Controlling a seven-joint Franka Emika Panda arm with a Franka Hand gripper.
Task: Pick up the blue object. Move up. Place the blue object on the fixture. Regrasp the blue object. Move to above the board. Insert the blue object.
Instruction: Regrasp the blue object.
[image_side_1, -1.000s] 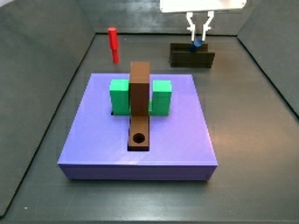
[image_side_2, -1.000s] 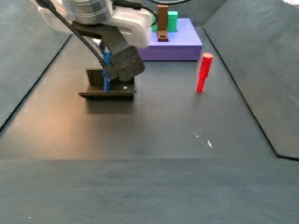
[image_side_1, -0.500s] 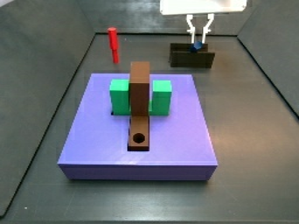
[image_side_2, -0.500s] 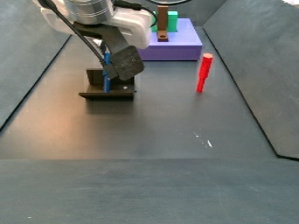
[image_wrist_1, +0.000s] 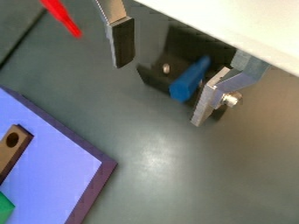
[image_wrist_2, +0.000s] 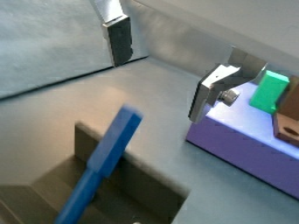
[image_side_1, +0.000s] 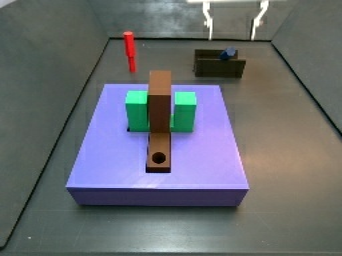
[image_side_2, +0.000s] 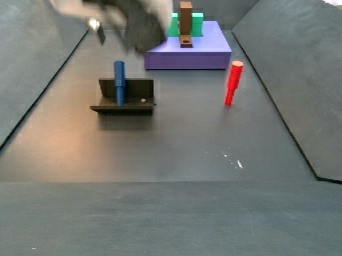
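The blue object (image_side_1: 229, 53) stands upright in the dark fixture (image_side_1: 221, 66), free of any grip; a side view shows it as a blue peg (image_side_2: 119, 82) rising from the fixture (image_side_2: 124, 102). My gripper (image_side_1: 234, 17) hangs open well above it, blurred at the frame's upper edge (image_side_2: 127, 22). In both wrist views the gripper (image_wrist_1: 167, 68) (image_wrist_2: 166, 66) holds nothing between its silver fingers, and the blue object (image_wrist_1: 187, 79) (image_wrist_2: 103, 166) lies beyond them in the fixture (image_wrist_1: 162, 63) (image_wrist_2: 146, 188). The lavender board (image_side_1: 187, 160) lies nearer the front.
A red peg (image_side_1: 130, 50) (image_side_2: 234, 83) stands on the floor away from the fixture. The board carries green blocks (image_side_1: 138, 110) and a brown bar (image_side_1: 159, 120) with a round hole. Grey walls enclose the floor.
The gripper has let go of the blue object and risen away from the fixture. The peg stays standing in the fixture.
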